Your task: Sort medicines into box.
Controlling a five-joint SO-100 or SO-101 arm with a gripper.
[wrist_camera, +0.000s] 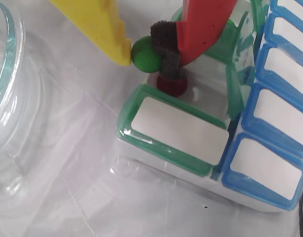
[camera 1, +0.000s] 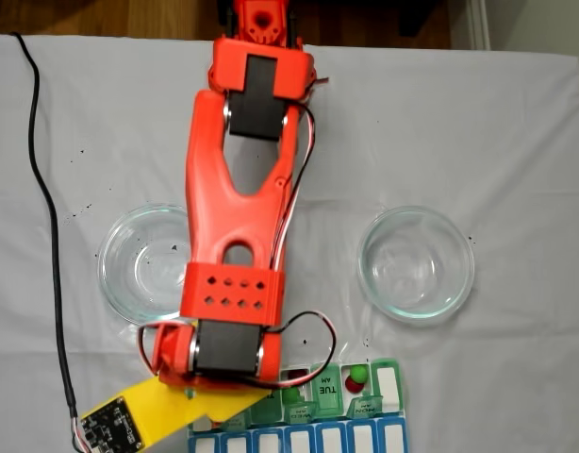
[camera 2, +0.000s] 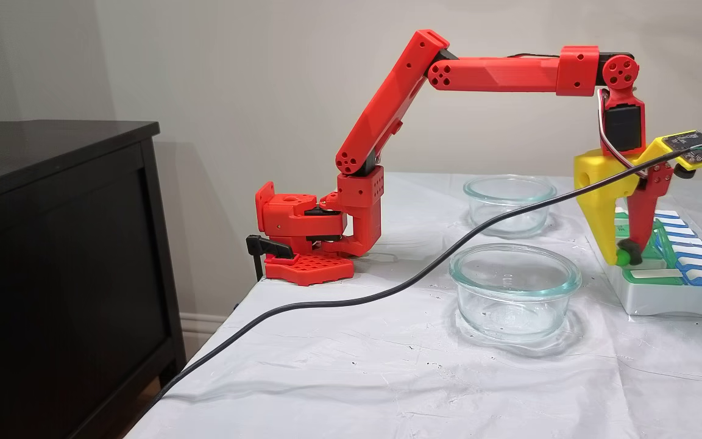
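A room in a home is indicated, set up as a hobby robotics corner. A table [camera 2: 339,366] is covered with a wrinkled white plastic sheet [camera 1: 516,132]. Plain beige painted walls [camera 2: 253,73] and a white skirting board [camera 2: 205,321] are seen behind it. A dark wooden cabinet [camera 2: 58,256] is placed just beside the table. Wooden flooring [camera 1: 101,17] is visible past the table's far edge. Household glass bowls [camera 2: 514,286] and a weekly pill organiser [camera 2: 671,286] are laid out on the sheet.
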